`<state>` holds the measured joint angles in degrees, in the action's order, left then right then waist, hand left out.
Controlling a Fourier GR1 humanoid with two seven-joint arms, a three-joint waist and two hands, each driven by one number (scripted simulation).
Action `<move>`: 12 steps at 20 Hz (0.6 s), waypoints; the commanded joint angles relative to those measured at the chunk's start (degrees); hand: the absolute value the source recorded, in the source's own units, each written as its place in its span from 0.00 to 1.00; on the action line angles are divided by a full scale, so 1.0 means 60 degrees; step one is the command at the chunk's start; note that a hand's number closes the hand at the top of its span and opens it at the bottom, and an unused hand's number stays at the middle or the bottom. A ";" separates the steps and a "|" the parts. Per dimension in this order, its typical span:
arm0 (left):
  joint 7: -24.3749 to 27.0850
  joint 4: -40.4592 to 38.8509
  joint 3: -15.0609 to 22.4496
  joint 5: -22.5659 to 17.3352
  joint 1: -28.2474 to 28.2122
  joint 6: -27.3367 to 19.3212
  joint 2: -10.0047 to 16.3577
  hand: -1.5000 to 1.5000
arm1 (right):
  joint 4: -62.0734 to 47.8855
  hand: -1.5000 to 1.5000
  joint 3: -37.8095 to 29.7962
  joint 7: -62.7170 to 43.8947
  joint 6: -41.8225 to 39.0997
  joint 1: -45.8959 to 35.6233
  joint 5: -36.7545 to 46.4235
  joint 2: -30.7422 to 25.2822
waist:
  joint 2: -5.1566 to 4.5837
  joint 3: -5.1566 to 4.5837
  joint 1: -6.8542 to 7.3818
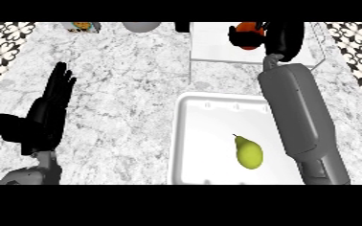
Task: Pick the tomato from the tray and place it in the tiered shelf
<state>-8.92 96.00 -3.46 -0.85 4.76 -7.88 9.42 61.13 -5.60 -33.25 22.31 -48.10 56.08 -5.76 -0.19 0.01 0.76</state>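
The red-orange tomato [247,34] shows at the top right, over the white tiered shelf [212,45]. My right hand [272,36] is curled round it, and its fingers hide much of the fruit. The right forearm stretches up along the right side of the white tray [191,139]. At the left edge my left hand [51,100] rests open with its fingers pointing up, far from the tomato.
A yellow-green pear [248,152] lies in the tray, close to my right forearm. At the far edge stand a small printed box [83,27] and a grey rounded object [141,26]. Patterned tiles border both top corners.
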 commanded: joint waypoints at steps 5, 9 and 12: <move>-0.0414 -0.0119 -0.0058 0.0121 0.0742 -0.0030 0.0062 0.50 | -0.2657 0.00 -0.1333 0.1496 0.1374 -0.0928 -0.1489 0.0022 | -0.0044 0.0005 0.0057; -0.0798 0.0787 0.0168 0.0162 0.0028 0.0002 -0.0069 0.50 | -0.3264 0.00 -0.1496 0.1949 0.1030 -0.1418 -0.1980 -0.0233 | 0.0007 0.0003 0.0039; -0.0090 -0.0437 0.0126 0.0336 0.0457 -0.0133 -0.0310 0.50 | -0.3938 0.00 -0.2033 0.2908 0.0727 -0.1889 -0.2758 -0.0721 | -0.0033 0.0003 0.0043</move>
<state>-9.02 95.09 -2.91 0.66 6.20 -8.23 8.25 41.73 -15.03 -20.29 28.26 -56.58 43.80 -7.68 -0.35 0.02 1.05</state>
